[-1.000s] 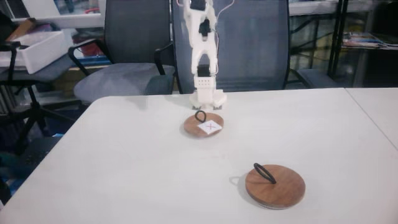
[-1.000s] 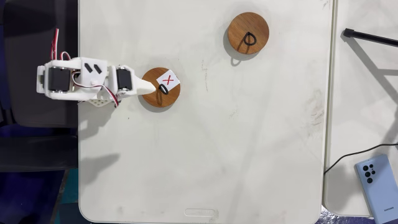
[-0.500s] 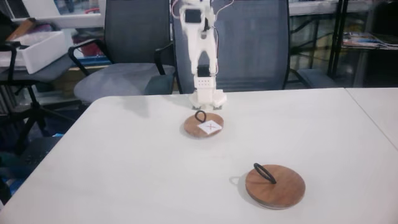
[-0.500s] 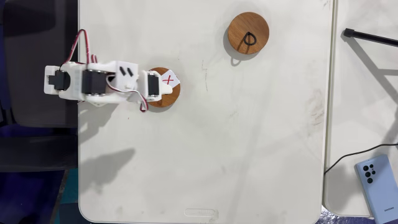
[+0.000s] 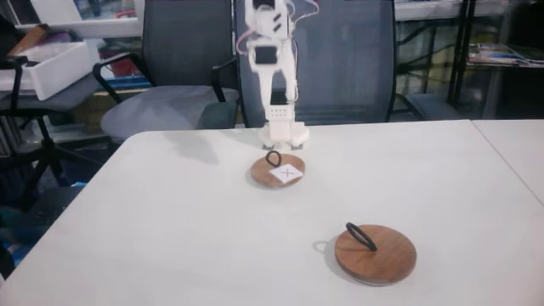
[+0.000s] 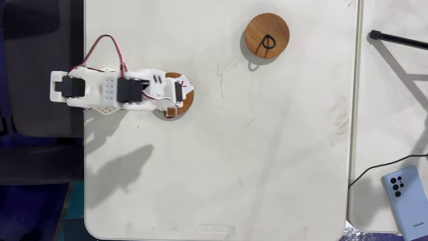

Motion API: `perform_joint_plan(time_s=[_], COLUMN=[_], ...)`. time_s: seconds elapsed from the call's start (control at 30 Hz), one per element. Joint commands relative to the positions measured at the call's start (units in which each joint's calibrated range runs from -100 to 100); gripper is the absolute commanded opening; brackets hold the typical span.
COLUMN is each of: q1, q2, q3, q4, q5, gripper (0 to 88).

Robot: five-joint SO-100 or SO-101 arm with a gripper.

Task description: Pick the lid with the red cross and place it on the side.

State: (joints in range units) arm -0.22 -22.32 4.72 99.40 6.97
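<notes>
The lid with the red cross (image 5: 277, 172) is a small wooden disc with a black ring handle and a white label. It lies flat on the white table (image 5: 170, 221), just in front of the arm's base (image 5: 283, 133). From above, my gripper (image 6: 175, 94) reaches in from the left and hangs over this lid (image 6: 188, 100), hiding most of it. In the front fixed view the arm (image 5: 267, 53) is raised well above the lid and not touching it. The fingers are hidden under the arm's body, so open or shut cannot be told.
A larger plain wooden lid (image 5: 376, 252) with a black ring lies nearer the front, seen from above at the top, a little right of the middle. Office chairs (image 5: 174, 76) stand behind the table. A blue phone (image 6: 404, 191) and a black rod (image 6: 394, 39) lie on the adjoining table.
The arm has risen and stretched forward, so it now covers most of the labelled lid from above. Neither lid has moved.
</notes>
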Motion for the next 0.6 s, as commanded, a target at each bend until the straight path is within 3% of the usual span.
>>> perform_joint_plan(time_s=[0.0,0.57], q1=[-0.1,0.1], q2=[1.5,1.1], q3=[0.9,10.4], q4=[0.6,-9.2], q5=[2.2,3.4], gripper=[2.0,2.0])
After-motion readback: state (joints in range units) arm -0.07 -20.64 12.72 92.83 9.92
